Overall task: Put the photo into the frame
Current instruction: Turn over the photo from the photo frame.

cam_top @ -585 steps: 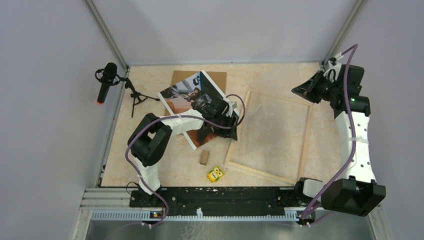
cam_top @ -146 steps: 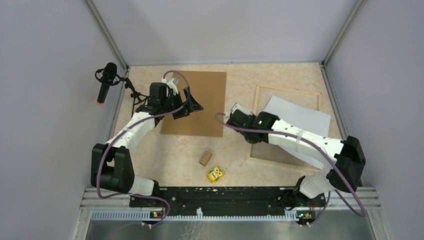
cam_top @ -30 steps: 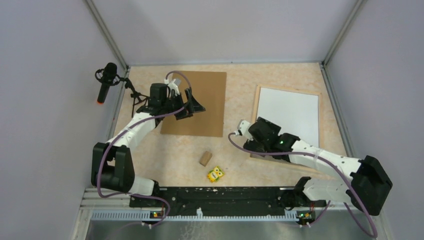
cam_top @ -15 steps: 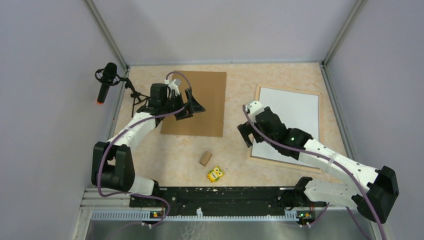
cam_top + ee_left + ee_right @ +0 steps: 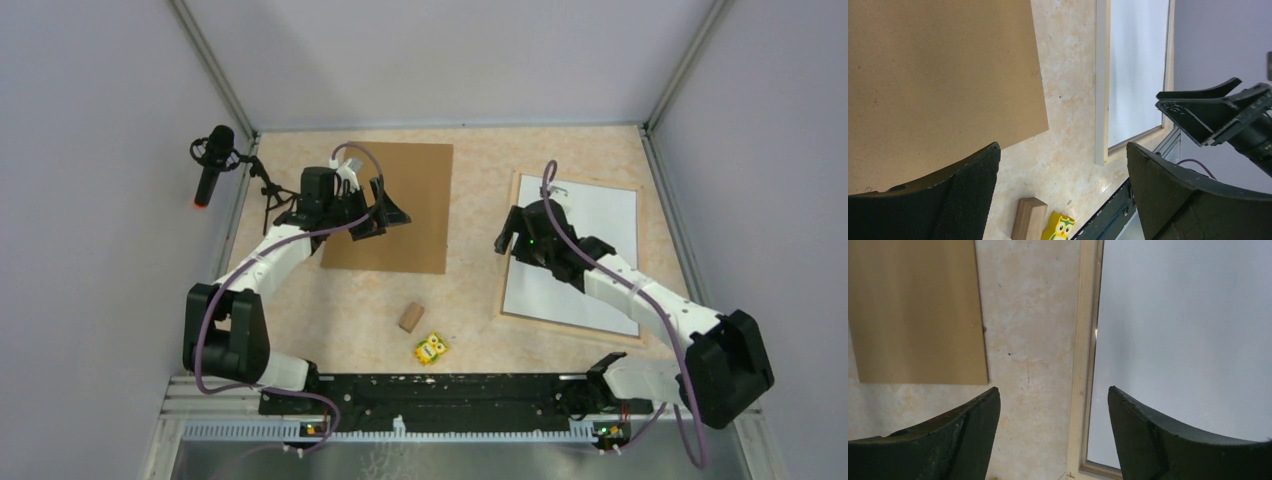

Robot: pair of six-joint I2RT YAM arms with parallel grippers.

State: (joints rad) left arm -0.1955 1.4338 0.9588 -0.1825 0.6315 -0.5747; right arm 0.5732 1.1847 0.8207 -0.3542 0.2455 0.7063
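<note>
Hovering with its fingers spread wide, the right gripper (image 5: 1053, 392) has the left rail of the frame (image 5: 1082, 365) running straight ahead between them, nearer the right finger. The photo (image 5: 1188, 340) lies flat inside the frame, plain white face up, with its long axis parallel to that rail. The left gripper (image 5: 1062, 147), likewise spread and holding nothing, hangs over the brown backing board (image 5: 938, 75).

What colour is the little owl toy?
The owl toy is yellow with green, clearest in the top view.
</note>
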